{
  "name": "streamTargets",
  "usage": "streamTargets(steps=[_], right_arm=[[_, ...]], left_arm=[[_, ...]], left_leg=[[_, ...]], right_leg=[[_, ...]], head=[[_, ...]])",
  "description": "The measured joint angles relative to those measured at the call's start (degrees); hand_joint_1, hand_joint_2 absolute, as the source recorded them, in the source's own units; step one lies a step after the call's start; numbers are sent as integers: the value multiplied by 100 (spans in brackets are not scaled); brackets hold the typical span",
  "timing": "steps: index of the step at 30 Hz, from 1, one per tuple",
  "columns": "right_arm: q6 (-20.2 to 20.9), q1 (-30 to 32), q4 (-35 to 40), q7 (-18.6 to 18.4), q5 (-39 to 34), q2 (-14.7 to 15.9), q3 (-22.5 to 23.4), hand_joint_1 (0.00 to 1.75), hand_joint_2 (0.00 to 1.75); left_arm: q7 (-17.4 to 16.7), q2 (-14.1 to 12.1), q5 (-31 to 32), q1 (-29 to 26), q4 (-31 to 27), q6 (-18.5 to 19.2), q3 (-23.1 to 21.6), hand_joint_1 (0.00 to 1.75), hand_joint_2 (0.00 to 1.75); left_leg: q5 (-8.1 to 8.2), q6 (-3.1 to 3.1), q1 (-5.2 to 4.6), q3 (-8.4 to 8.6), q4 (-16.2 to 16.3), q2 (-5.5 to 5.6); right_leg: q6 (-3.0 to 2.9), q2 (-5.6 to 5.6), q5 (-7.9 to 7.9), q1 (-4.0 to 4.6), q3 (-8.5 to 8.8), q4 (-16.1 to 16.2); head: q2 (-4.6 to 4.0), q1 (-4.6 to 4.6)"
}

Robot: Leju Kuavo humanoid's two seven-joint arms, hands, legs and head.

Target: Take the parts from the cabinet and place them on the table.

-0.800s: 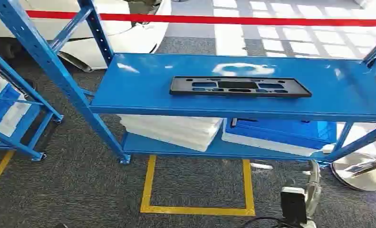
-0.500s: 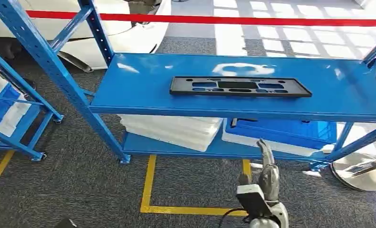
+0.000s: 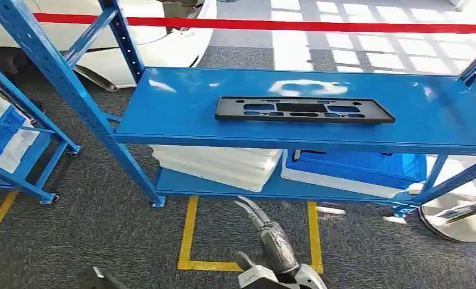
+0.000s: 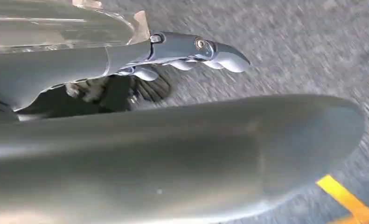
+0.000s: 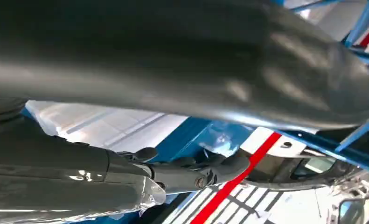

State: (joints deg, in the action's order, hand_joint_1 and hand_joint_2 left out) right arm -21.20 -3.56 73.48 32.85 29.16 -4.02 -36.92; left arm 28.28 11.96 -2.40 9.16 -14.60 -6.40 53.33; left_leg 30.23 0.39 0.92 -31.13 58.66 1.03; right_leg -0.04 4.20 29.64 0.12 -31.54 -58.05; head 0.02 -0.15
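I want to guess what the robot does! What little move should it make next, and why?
Probably lift the right hand up toward the black part. That part lies flat on the blue shelf, untouched, while the hand hangs below the shelf's front edge with fingers apart, holding nothing.

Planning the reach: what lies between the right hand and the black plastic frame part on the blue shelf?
In the head view, the lower shelf with its white trays and the blue shelf's front edge separate the right hand from the black frame part.
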Motion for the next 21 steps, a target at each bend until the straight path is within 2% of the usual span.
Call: streamTargets(steps=[5, 11, 12, 13, 15, 16, 17, 18, 19, 20, 21], right_arm=[[-238, 91, 61, -20, 75, 122, -55, 0, 0], [-504, 251, 303, -79, 190, 249, -20, 0, 0], [-571, 281, 348, -83, 206, 264, -9, 0, 175], [-669, 304, 405, -94, 236, 278, 5, 0, 175], [-899, 381, 555, -125, 273, 302, 48, 0, 175], [-981, 417, 644, -153, 288, 323, 80, 0, 175], [-1070, 450, 731, -164, 323, 334, 116, 0, 175], [-1127, 479, 819, -188, 352, 345, 144, 0, 175], [-1161, 508, 892, -216, 363, 354, 173, 0, 175], [-1178, 553, 940, -219, 369, 365, 190, 0, 175], [-1189, 594, 986, -227, 372, 382, 208, 0, 175]], left_arm=[[89, 0, 0, -46, 35, 293, -37, 0, 0], [111, -2, 0, -100, 41, 373, -46, 0, 0], [120, -2, 0, -105, 42, 373, -46, 0, 0], [124, -2, 0, -109, 42, 371, -46, 0, 0], [131, -4, 0, -115, 42, 341, -46, 0, 0], [133, 18, 0, -122, 50, 341, -46, 0, 0], [144, 4, 0, -126, 50, 341, -46, 0, 0], [144, 6, 0, -136, 50, 341, -46, 0, 0], [144, 7, 0, -157, 52, 341, -46, 0, 0], [144, 7, 0, -177, 59, 338, -46, 0, 0], [142, 7, 0, -191, 61, 338, -46, 0, 0]], left_leg=[[0, 0, 0, 0, 0, 0], [9, 12, -17, -4, 26, 2], [10, 15, -22, -4, 27, 3], [12, 20, -28, -3, 24, 2], [-2, 87, -33, 38, -74, -14], [-20, 112, 33, 120, -147, -35], [-30, 130, 43, 174, -185, -52], [-29, 129, 54, 194, -195, -66], [-21, 122, 61, 206, -194, -92], [-2, 106, 73, 213, -193, -116], [17, 83, 86, 227, -192, -133]], right_leg=[[0, 0, 0, 0, 0, 0], [15, 2, -9, -15, -1, 17], [19, 2, -8, -20, -1, 17], [25, 4, -12, -28, -3, 34], [95, 4, -133, -17, -15, -67], [91, -13, -89, -13, -24, -92], [102, -168, -3, 4, -39, -193], [136, -266, 173, -13, -183, -476], [180, -319, 378, -44, -414, -890], [217, -340, 556, -77, -671, -1328], [259, -352, 634, -109, -878, -1648]], head=[[0, 0], [0, 0], [0, -4], [0, -2], [0, -7], [0, -13], [0, 13], [0, 33], [0, 35], [0, 33], [0, 35]])
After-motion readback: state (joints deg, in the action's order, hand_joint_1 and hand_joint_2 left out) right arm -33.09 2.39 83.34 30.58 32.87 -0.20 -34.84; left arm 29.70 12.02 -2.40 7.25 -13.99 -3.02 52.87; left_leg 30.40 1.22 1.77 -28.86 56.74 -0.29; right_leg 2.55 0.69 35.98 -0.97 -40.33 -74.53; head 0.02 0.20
